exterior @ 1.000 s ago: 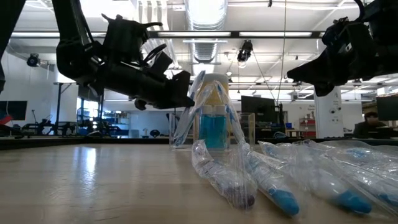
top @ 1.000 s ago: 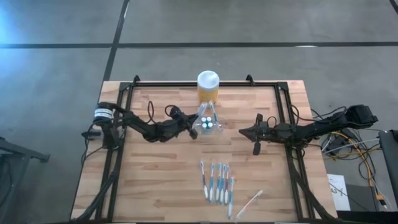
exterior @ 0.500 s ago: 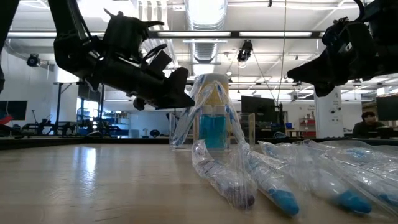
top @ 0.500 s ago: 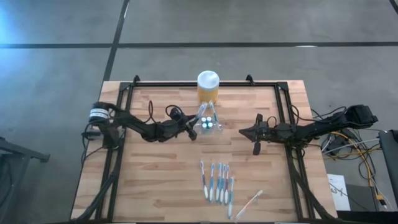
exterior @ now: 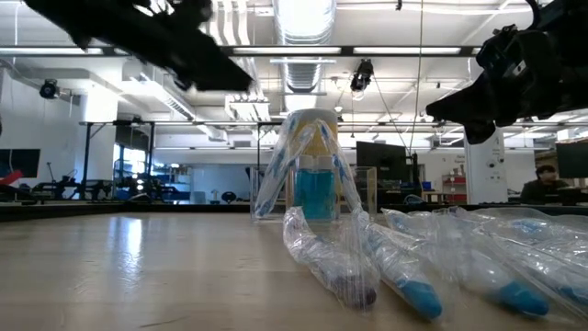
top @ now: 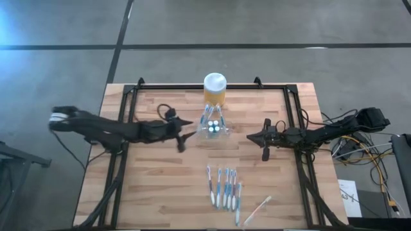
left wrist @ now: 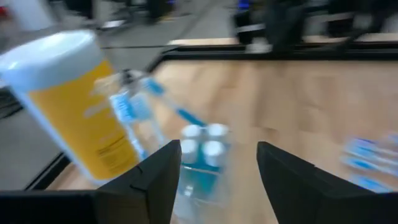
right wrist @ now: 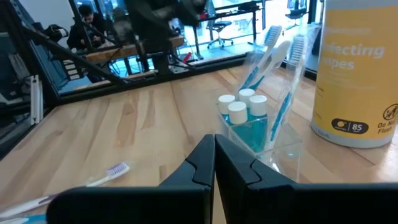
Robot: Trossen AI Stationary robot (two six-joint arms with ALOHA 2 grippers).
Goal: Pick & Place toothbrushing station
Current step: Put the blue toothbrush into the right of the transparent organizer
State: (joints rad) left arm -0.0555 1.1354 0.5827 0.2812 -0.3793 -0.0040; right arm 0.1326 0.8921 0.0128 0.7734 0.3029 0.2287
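Toothbrushing station [top: 212,126] stands upright on the tabletop [top: 160,186], toward the far edge, about midway along it, directly in front of the yellow jar [top: 214,90]; touching or just apart, cannot tell. Blue bottles and toothbrushes inside it. Left tool [top: 182,130] beside the station toward the left edge, clear of it, fingers [left wrist: 149,180] spread, holding nothing. Right tool [top: 262,142] hangs toward the right edge, fingers pressed together, empty. Bagged toothbrushes [top: 223,187] lie near the near edge.

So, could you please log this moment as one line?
left hand: open, clear of toothbrushing station | station: on table beside yellow jar | right hand: shut, waiting
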